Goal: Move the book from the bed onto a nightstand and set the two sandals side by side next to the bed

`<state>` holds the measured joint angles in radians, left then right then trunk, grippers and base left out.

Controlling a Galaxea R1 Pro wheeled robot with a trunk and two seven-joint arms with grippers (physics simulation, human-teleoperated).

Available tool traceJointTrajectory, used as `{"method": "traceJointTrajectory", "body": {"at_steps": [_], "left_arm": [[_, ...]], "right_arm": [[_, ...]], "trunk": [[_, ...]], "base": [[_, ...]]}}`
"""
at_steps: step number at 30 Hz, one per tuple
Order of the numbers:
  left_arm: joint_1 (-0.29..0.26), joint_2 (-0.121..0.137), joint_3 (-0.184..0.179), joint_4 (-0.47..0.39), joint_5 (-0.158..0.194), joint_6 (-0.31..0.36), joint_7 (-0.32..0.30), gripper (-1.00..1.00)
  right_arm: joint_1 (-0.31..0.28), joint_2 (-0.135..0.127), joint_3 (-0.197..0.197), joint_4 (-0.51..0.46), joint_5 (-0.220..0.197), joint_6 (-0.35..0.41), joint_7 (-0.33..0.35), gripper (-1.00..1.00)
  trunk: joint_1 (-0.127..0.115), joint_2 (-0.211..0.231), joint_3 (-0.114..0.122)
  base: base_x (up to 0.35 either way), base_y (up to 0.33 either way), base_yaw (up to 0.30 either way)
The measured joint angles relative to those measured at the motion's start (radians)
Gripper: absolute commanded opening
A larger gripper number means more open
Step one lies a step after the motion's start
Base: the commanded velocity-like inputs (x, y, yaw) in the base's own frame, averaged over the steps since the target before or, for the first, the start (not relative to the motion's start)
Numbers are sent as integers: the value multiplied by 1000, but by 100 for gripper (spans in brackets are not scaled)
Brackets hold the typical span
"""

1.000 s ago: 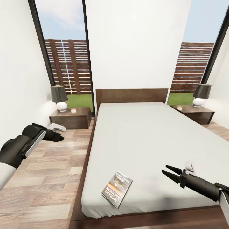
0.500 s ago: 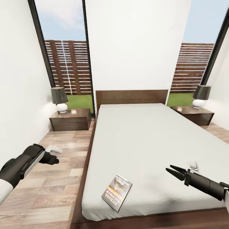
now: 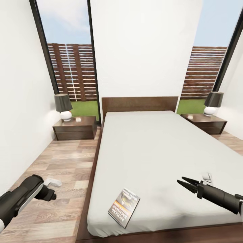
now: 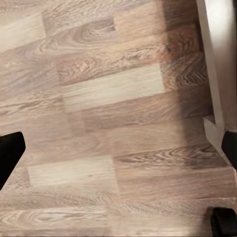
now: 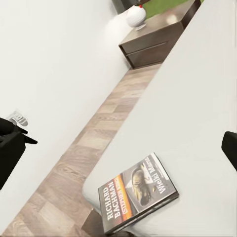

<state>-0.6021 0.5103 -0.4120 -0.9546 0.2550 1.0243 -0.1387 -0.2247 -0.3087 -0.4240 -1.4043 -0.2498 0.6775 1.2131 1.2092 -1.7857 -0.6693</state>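
Observation:
The book (image 3: 124, 207) lies flat near the front left corner of the bed (image 3: 152, 145), dark cover with an orange band; the right wrist view shows the book (image 5: 138, 192) by the mattress edge. My right gripper (image 3: 181, 180) hovers open over the mattress, to the right of the book and apart from it, with nothing between its fingers (image 5: 231, 148). My left gripper (image 3: 51, 195) hangs low over the wood floor left of the bed, open and empty; its fingers (image 4: 10, 158) stand wide apart above bare planks. A nightstand (image 3: 75, 128) stands at each side of the headboard. The sandals are out of view.
The right nightstand (image 3: 204, 123) and the left one each carry a dark-shaded lamp (image 3: 63, 106). A white wall (image 3: 20, 101) runs close along the left floor strip (image 3: 64, 162). Tall windows flank the headboard (image 3: 140, 104). The bed's dark frame (image 3: 88, 199) edges the floor.
My left arm has dropped and pulled back from near the left nightstand to low over the near floor. The right gripper has drifted slightly right. The book has not moved.

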Motion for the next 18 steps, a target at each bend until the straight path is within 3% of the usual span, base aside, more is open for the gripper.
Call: {"method": "traceJointTrajectory", "body": {"at_steps": [5, 6, 10, 14, 18], "left_arm": [[110, 2, 0, 13, 2, -69, 4, 100], [111, 2, 0, 13, 1, -70, 4, 100], [211, 1, 1, 63, 0, -180, 5, 100], [279, 1, 2, 174, 0, -308, 4, 100], [313, -2, 4, 347, -1, -469, 1, 100]], "right_arm": [[5, -11, -14, 8, 48, -3, 2, 100], [5, -11, -14, 8, 48, -3, 2, 100], [26, -15, -66, 31, 79, -12, 3, 100], [63, -14, -129, 48, 111, -42, 2, 100], [92, -10, -167, 92, 148, -118, 3, 100]], "trunk": [[-19, 35, 16], [-23, 42, 19], [-38, 70, 31], [-54, 98, 44], [-69, 126, 56]], "base": [[0, 0, 0], [0, 0, 0], [0, 0, 0], [0, 0, 0], [0, 0, 0]]}}
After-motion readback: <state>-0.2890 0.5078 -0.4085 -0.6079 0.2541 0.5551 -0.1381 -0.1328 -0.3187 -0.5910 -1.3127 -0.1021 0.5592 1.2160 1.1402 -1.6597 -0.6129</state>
